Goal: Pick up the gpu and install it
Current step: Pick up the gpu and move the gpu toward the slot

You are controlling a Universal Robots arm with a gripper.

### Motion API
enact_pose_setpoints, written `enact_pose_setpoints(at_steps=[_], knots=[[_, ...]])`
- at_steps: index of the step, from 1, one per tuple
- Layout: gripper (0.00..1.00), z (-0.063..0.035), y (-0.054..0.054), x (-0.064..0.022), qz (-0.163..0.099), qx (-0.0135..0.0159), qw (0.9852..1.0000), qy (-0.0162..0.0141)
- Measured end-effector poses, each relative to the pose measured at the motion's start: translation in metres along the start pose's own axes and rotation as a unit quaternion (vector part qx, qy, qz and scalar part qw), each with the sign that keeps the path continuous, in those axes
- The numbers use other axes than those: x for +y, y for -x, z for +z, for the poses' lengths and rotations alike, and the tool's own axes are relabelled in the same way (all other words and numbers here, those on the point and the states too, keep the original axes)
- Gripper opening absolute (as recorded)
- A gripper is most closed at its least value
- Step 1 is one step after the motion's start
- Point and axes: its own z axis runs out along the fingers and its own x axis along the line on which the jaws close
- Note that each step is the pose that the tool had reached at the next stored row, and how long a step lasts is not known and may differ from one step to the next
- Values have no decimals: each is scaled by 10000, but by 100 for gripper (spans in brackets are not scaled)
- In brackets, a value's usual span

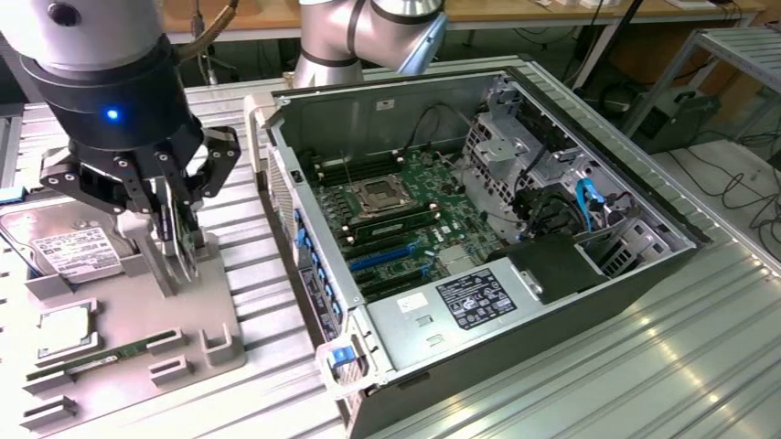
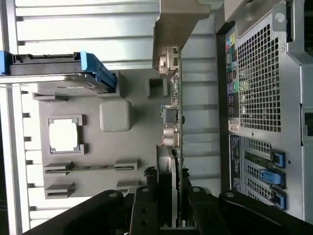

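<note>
Gpu (image 1: 183,263) (image 2: 172,122): upright in the pincer, lifting off grey holder tray (image 1: 214,320).
Pincer (image 1: 172,245) (image 2: 168,196): closed on its top edge.
Clearance: open computer case (image 1: 366,119) near on the exterior view's right; hard drive (image 1: 73,251) opposite; tabletop (image 1: 683,347) beneath.

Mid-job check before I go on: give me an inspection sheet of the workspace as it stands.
Surface: ribbed metal table, with a grey fixture tray on it.
Job's things: gpu upright in the gripper, lifting out of the tray; open computer case beside the tray.
Clutter: hard drive, processor, memory stick on the tray.
Gripper: gripper closed on the gpu.
Cables: blue cables inside the case; black cables on the floor.
Surroundings: wooden bench behind.
</note>
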Motion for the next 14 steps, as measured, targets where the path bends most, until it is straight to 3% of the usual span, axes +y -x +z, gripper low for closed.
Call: enact_pose_setpoints(at_steps=[1,2,5,7,14], knots=[[28,-196,6,8,0,-1,10000,1],[28,-305,10,13,0,0,10000,0],[28,-450,18,19,0,3,10000,0],[28,-622,23,27,0,4,10000,0],[28,-764,31,33,0,9,10000,0]])
